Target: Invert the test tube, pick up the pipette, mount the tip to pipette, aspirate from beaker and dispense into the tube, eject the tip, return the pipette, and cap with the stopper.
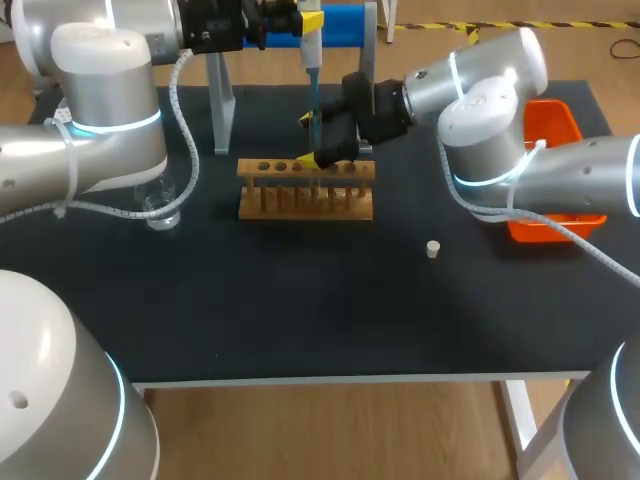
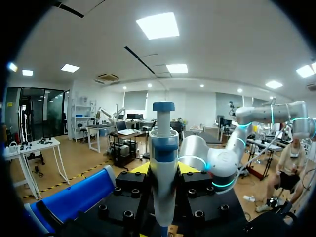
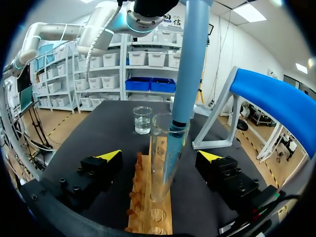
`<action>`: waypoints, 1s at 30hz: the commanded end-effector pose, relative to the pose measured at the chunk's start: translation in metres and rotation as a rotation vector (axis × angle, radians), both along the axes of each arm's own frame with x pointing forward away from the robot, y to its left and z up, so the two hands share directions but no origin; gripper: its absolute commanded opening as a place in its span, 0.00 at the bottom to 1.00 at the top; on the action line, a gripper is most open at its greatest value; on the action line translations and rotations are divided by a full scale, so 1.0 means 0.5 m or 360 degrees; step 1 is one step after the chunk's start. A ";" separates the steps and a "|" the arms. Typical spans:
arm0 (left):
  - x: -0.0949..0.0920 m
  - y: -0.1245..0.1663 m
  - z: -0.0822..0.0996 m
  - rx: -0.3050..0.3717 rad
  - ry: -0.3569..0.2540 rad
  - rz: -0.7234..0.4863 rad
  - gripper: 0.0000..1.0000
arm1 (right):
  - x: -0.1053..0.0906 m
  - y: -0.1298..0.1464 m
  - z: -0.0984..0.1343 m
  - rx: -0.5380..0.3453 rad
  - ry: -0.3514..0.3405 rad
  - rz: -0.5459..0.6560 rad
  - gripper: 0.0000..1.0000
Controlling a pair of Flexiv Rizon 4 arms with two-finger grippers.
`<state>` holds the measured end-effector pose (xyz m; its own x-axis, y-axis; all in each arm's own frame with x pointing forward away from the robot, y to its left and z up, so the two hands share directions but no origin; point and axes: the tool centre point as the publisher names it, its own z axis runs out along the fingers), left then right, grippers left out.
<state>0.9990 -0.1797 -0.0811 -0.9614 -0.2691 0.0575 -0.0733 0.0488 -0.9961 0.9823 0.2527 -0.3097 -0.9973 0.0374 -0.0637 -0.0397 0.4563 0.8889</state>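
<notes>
The left jaws clamp the light, rigid pipette (image 2: 163, 163) by its body, its tip down inside the test tube (image 3: 158, 168), likely thin, slippery, breakable glass best gripped gently mid-wall, standing in the wooden rack (image 1: 305, 200) between the wide-open right jaws.

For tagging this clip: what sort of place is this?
Probably a lab-style robot workbench: a wooden tube rack, a pipette and a beaker on a dark table.

Black table (image 1: 300, 310), rack (image 1: 306, 195), beaker (image 1: 159, 210), stopper (image 1: 433, 249), orange bin (image 1: 556, 125)
</notes>
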 end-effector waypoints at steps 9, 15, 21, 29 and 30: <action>0.001 -0.001 0.001 0.0000 0.0001 0.0000 0.00 | 0.006 0.006 -0.004 0.0003 -0.0004 -0.0018 1.00; 0.001 -0.001 0.001 0.0000 0.0001 0.0000 0.00 | 0.007 0.009 -0.007 -0.0006 0.0000 -0.0025 1.00; 0.001 -0.001 0.001 0.0000 0.0001 0.0000 0.00 | 0.007 0.009 -0.007 -0.0006 0.0000 -0.0025 1.00; 0.001 -0.001 0.001 0.0000 0.0001 0.0000 0.00 | 0.007 0.009 -0.007 -0.0006 0.0000 -0.0025 1.00; 0.001 -0.001 0.001 0.0000 0.0001 0.0000 0.00 | 0.007 0.009 -0.007 -0.0006 0.0000 -0.0025 1.00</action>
<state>0.9991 -0.1797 -0.0812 -0.9614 -0.2691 0.0575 -0.0733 0.0488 -0.9961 0.9850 0.2573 -0.3130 -0.9964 0.0545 -0.0651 -0.0330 0.4581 0.8883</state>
